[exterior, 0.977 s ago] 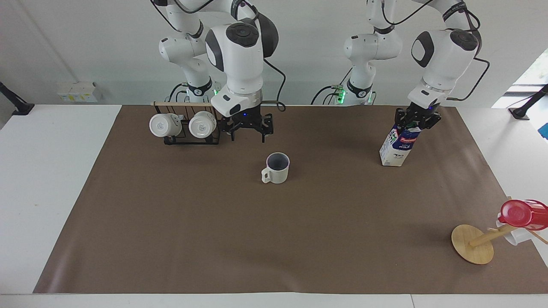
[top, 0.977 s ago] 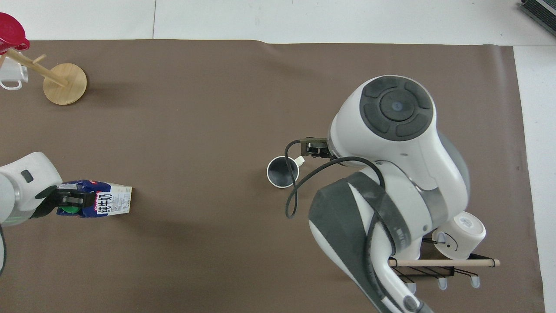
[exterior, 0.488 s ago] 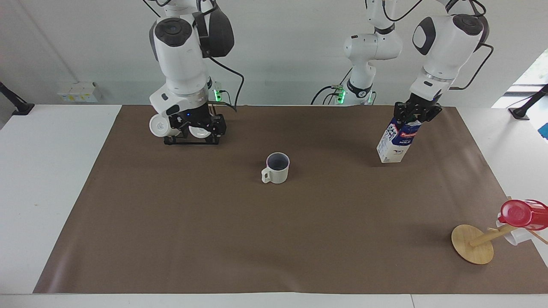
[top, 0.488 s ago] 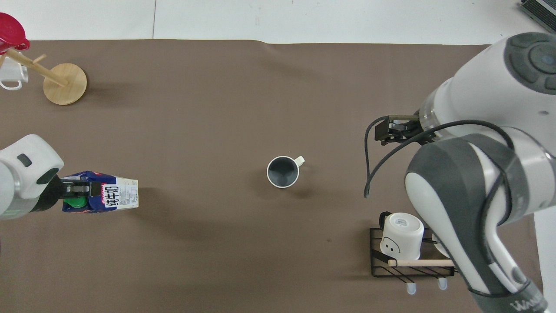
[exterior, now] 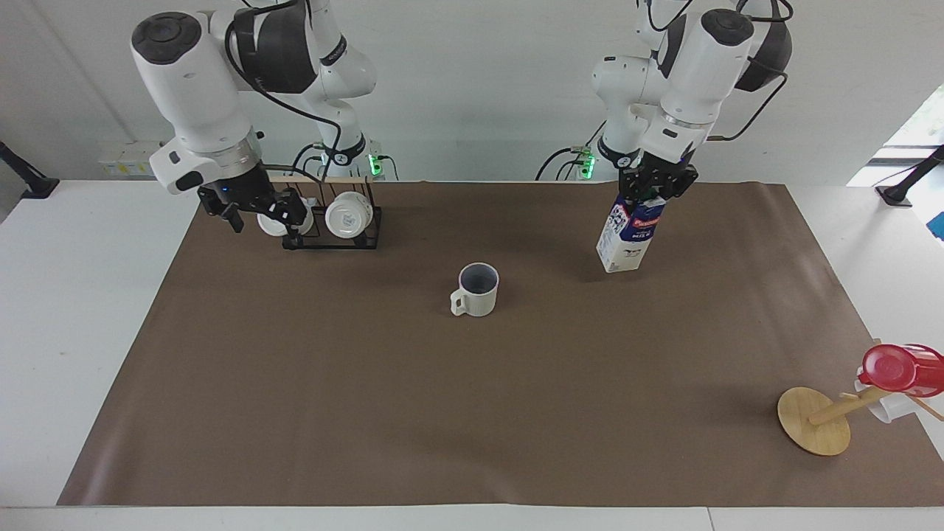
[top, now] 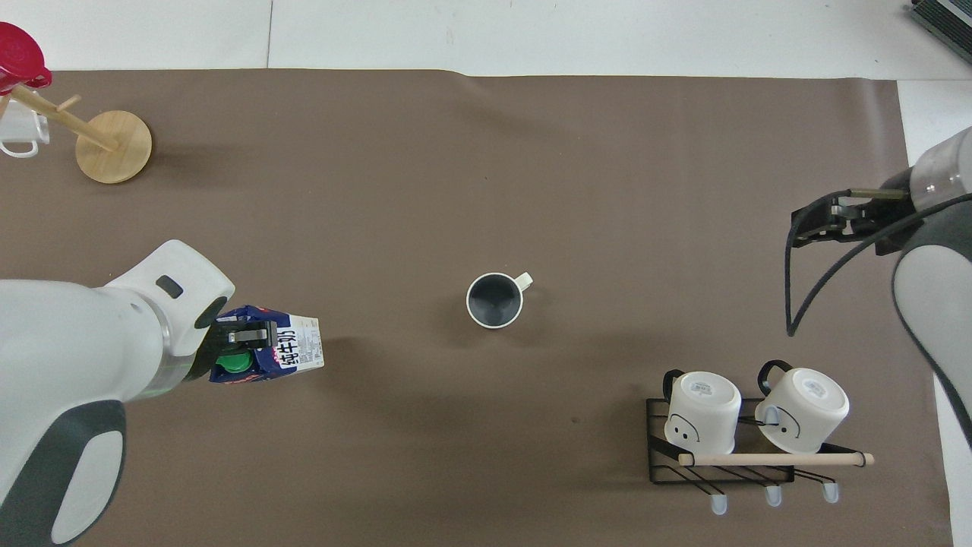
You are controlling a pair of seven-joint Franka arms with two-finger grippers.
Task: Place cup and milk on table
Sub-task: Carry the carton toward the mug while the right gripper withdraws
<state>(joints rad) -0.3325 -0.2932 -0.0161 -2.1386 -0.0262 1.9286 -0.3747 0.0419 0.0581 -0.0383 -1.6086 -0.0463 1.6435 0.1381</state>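
Since a second ago: blue-and-white milk carton (exterior: 628, 233) carried toward the small cream-beige mug (exterior: 476, 290), right gripper (exterior: 251, 211) swung away to the mat's right edge. Carton hanging over the brown mat (exterior: 472, 413) of the white desk (exterior: 66, 310), long axis near upright, green cap uppermost, left gripper (exterior: 653, 189) jaws clamped on its top. Mug upright mid-mat. Right jaws spread wide, empty.

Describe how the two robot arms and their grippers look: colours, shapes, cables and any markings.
Both arms have glossy white rounded shells with dark grey joint sections and round dark grey end caps. Loose black cables loop along each arm. The left gripper and right gripper are black, skeletal two-finger linkages below a white wrist block. A small blue light shows on the right wrist, and green lights glow at both bases.
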